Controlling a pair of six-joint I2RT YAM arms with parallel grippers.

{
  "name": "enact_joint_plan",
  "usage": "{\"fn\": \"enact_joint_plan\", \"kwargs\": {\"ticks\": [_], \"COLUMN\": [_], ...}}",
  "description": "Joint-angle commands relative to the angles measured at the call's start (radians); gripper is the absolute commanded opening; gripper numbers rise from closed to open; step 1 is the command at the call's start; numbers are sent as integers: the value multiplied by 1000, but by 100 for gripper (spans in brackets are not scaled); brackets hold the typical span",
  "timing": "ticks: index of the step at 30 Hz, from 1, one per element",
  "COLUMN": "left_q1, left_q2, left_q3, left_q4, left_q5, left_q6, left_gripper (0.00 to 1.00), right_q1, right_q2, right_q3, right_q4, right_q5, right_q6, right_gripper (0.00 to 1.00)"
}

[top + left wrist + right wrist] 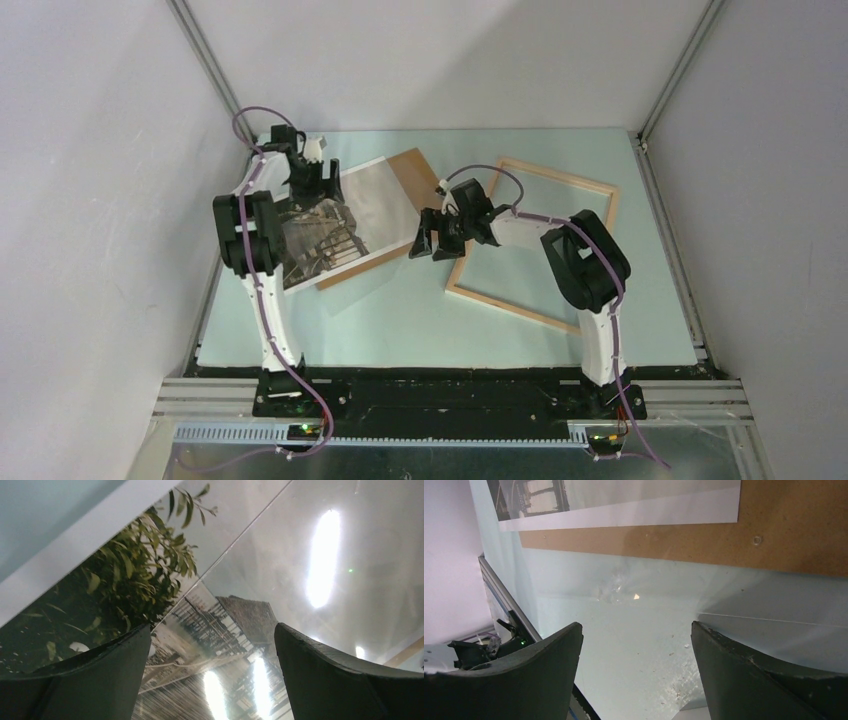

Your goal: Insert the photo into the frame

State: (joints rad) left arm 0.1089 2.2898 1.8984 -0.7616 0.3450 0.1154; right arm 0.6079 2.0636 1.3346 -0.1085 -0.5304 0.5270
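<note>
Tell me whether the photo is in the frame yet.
Out. The photo lies on the brown backing board, apart from the frame to its right.

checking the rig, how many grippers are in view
2: left gripper over the photo; right gripper between the photo and the frame. Both open, none hidden.

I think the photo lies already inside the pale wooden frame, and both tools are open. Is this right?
Not quite. The photo is not inside the frame. It lies on the brown backing board, to the left of the frame, which holds nothing. The top external view shows this. The left tool and the right tool are indeed open.
</note>
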Motion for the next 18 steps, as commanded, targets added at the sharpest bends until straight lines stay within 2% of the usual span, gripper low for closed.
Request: {"fn": "enact_joint_plan", "kwargs": {"ticks": [1,8,18], "left_q1": [-18,-38,-52], "left_q2": [-53,-113,-196], "left_q3": [-82,-156,-284], "left_q4": [-48,-60,-72], "left_q5": [12,-13,-39], "left_q6": [36,56,75], "left_gripper": [99,99,98], "right_q1": [-15,-26,-80], "right_q2": [-6,-33,-101], "right_q3": [-66,-118,-206], "right_q4": [-46,-16,-22], "right_q5": [71,78,166], "right_q6": [48,68,48], "right_gripper": [85,85,86]}}
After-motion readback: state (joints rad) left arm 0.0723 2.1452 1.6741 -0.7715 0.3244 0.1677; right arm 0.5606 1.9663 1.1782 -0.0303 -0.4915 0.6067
